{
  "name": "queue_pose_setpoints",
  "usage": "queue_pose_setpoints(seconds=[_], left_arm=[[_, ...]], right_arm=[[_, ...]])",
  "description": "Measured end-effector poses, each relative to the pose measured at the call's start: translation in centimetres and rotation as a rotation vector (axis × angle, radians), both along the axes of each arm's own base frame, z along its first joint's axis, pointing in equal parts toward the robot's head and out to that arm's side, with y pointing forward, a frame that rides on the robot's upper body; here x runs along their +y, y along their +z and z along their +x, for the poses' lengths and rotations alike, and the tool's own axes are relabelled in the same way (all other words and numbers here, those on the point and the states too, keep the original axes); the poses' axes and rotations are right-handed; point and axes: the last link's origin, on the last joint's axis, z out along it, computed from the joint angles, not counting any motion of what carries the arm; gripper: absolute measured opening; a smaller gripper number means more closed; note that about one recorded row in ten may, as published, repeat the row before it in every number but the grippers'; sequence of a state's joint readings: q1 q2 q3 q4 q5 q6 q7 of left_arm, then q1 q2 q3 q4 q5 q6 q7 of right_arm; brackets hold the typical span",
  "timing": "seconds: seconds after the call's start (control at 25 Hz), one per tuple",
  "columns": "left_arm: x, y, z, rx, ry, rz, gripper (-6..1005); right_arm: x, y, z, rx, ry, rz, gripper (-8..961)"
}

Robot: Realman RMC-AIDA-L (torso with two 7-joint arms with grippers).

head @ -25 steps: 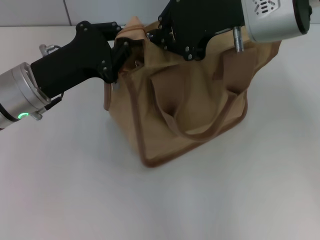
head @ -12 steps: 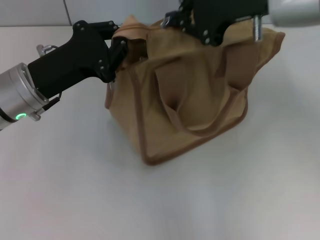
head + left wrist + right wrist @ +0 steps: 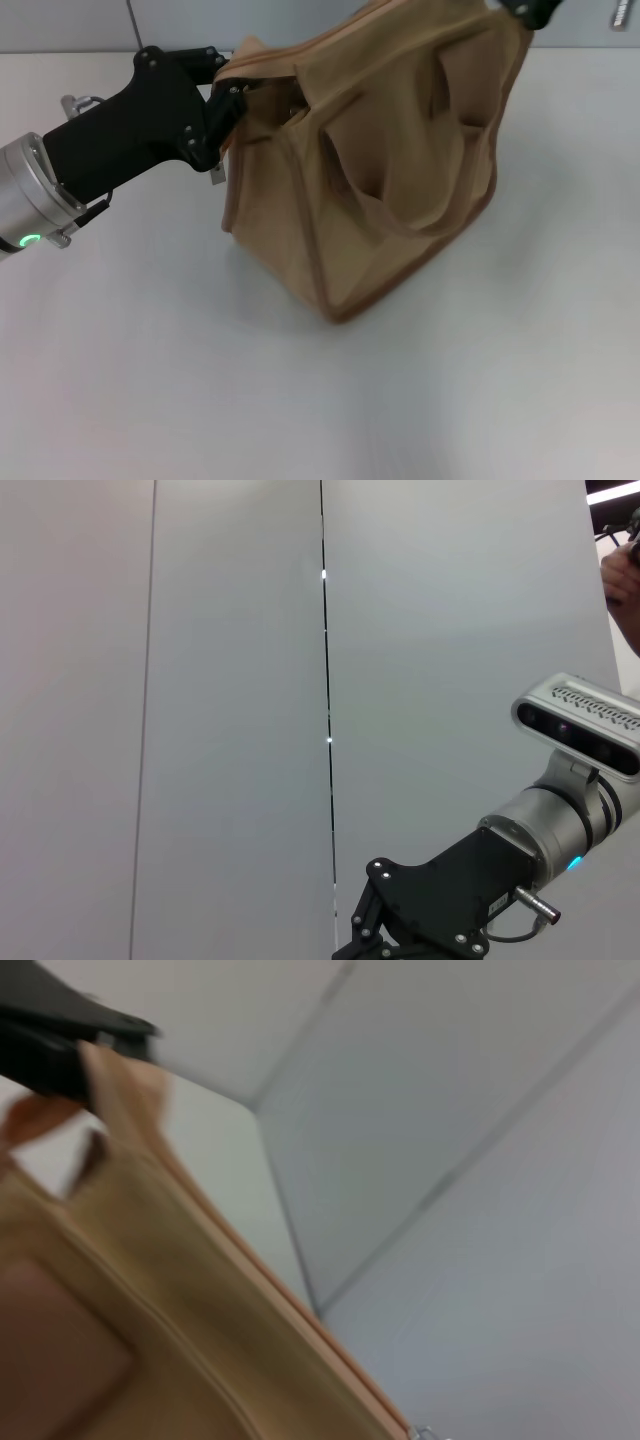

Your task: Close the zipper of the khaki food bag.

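The khaki food bag (image 3: 370, 170) stands tilted on the white table (image 3: 150, 380), its top pulled up toward the far right. My left gripper (image 3: 226, 88) is shut on the bag's left end, pinching the fabric there. It also appears in the right wrist view as the black left gripper (image 3: 60, 1040) on the bag's corner. Only a black edge of my right gripper (image 3: 527, 8) shows, at the bag's upper right corner. The zipper (image 3: 160, 1315) shows as a long tan line along the bag's top. Its slider is hidden. The right arm (image 3: 450, 900) shows in the left wrist view.
A grey panelled wall (image 3: 60, 25) rises behind the table. A looped handle (image 3: 420, 215) hangs down the bag's near side. Bare table lies in front of the bag and to its right.
My right arm has risen and moved right, nearly out of the head view. The bag's top went with it, stretching and tipping the bag to the right. The left gripper kept its hold.
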State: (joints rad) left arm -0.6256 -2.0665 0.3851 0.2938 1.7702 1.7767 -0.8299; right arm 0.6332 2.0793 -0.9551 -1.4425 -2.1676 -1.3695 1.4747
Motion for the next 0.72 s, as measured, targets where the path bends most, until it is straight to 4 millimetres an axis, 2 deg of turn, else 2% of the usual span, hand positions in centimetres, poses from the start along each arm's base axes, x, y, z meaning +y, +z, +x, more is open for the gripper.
queue_pose_setpoints(seconds=[0.12,0.16,0.48,0.72], left_arm=[[0.0,0.0,0.0,0.001,0.001,0.0,10],[0.1,0.0,-0.1,0.004,0.007,0.003,10],[0.3,0.2,-0.3,0.006,0.018,0.01,9],[0.7,0.9,-0.3,0.003,0.035,-0.008,10]], right_arm=[[-0.1,0.7,1.1,0.017,-0.033,0.023,3],[-0.2,1.3,2.2,0.029,-0.062,0.044,3],[-2.0,2.3,3.9,0.13,-0.12,0.053,-1],[-4.6,2.6,5.1,0.372,-0.202,-0.076,16]])
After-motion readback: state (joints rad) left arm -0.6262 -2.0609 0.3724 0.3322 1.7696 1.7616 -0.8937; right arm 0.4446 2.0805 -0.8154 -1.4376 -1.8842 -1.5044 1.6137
